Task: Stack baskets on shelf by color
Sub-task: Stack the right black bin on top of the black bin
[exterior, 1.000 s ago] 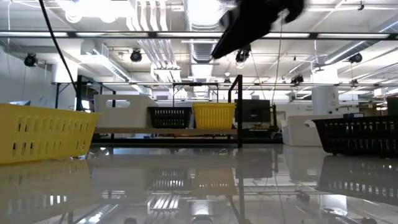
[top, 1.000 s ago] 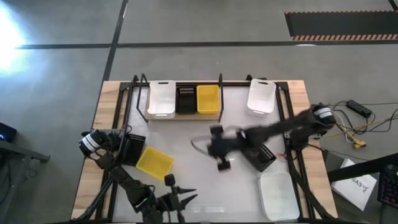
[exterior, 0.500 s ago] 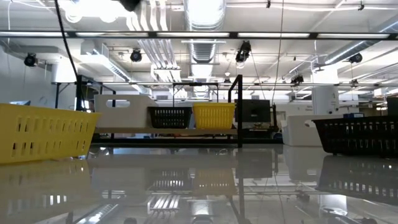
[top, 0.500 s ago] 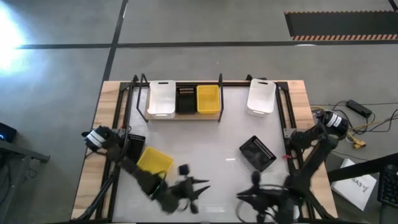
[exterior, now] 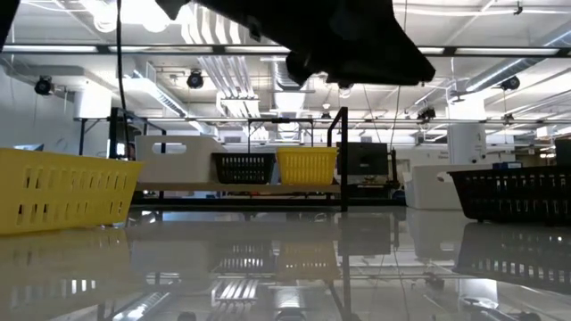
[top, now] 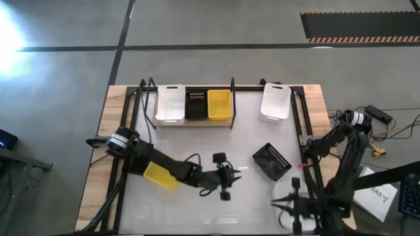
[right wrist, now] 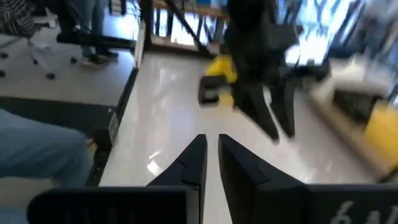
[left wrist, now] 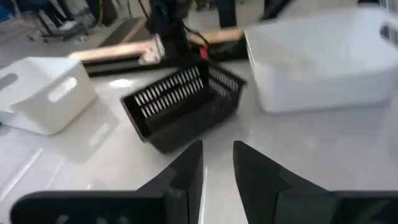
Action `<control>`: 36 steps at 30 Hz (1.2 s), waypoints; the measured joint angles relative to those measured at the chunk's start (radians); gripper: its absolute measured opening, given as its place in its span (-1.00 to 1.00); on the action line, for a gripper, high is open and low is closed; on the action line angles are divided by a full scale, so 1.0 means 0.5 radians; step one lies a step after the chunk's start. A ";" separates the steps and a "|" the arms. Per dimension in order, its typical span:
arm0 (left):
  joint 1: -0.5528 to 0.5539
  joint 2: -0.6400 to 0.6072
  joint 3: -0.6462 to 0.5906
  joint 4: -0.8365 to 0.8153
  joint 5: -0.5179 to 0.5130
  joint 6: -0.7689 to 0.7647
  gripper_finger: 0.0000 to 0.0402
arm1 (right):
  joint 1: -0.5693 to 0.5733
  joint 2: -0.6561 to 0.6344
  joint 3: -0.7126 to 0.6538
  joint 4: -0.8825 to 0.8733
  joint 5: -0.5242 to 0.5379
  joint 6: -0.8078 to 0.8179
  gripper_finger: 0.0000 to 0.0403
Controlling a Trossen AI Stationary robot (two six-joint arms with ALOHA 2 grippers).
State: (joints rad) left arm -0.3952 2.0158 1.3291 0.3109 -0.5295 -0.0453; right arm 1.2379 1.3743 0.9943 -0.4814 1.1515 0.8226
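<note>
White tabletop (top: 249,131): left gripper (top: 225,185) hovering empty, fingers slightly parted, beside black basket (top: 272,160); right gripper (top: 294,211) nearly closed, empty, nearby.

Across the top of the high view, grey concrete floor (top: 216,26) crossed by dark seam lines. At upper right, a black floor mat with an orange-and-white striped edge (top: 357,25). At the right edge, tangled dark cables with a yellow plug (top: 377,141). In the middle, a large white tabletop edged in pale wood (top: 216,141). High in the low view, silver ceiling ducts (exterior: 285,18) among strip lights. At lower left of the right wrist view, a blue denim trouser leg (right wrist: 37,162).
</note>
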 joint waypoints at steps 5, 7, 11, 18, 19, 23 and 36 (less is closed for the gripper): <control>-0.104 -0.004 0.016 -0.214 -0.070 -0.044 -0.64 | -0.191 -0.119 -0.001 -0.649 -0.471 0.612 -0.83; -0.156 -0.004 0.010 -0.259 -0.125 -0.107 -0.64 | -0.321 -0.161 -0.002 -0.822 -0.670 0.676 -0.83; -0.273 -0.006 0.007 -0.431 -0.249 -0.271 -0.64 | -0.654 -0.189 -0.002 -0.985 -1.102 0.603 -0.83; -0.478 -0.009 0.001 -0.573 -0.468 -0.479 -0.64 | -1.182 -0.189 -0.002 -0.968 -1.545 0.228 -0.59; -0.499 -0.009 -0.003 -0.579 -0.481 -0.509 -0.64 | -1.249 -0.189 -0.002 -0.969 -1.586 0.205 -0.53; -0.567 -0.009 -0.014 -0.588 -0.531 -0.583 -0.64 | -1.438 -0.155 -0.007 -0.961 -1.670 0.172 -0.30; -0.724 -0.010 -0.019 -0.588 -0.639 -0.684 -0.64 | -1.641 0.274 -0.078 -0.806 -1.818 0.033 -0.28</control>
State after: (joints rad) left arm -0.7573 2.0106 1.3193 0.0170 -0.8489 -0.3875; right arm 0.4175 1.5111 0.9552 -0.8843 0.2425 0.8392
